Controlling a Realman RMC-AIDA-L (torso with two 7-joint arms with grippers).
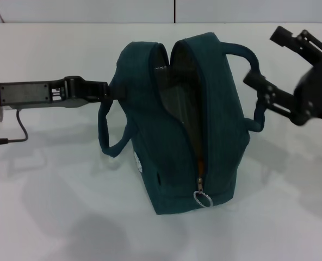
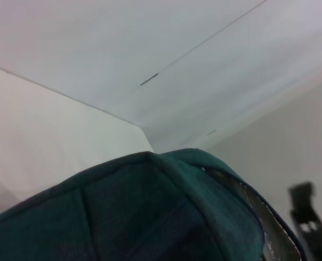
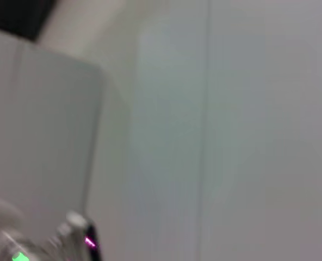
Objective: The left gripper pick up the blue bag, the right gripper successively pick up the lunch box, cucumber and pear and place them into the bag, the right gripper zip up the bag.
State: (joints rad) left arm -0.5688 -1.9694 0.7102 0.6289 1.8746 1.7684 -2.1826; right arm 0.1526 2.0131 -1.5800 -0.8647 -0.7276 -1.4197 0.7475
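Head view puts the blue bag (image 1: 185, 125) at the centre of the frame, standing on the white table (image 1: 52, 217) with its zipper slit running from the upper middle down toward the lower middle, gaping wide at the top and closed only near the metal ring pull (image 1: 203, 199) at the bottom centre. The left gripper (image 1: 111, 90) reaches in from the left edge and is pinched onto the bag's left flank at mid-height. The right gripper (image 1: 270, 62) sits at the upper right with its fingers spread, one beside the bag's right handle (image 1: 252, 87), so it is the farther arm from the slit's far end, while the ring pull lies down and to the left of it. An orange glimpse shows inside the slit just above the pull; the lunch box, cucumber and pear are otherwise unseen, and judging from that they are probably already inside. Left wrist view fills its lower half with teal fabric (image 2: 139, 217) and foil lining at lower right. Right wrist view shows only pale surfaces, no bag.
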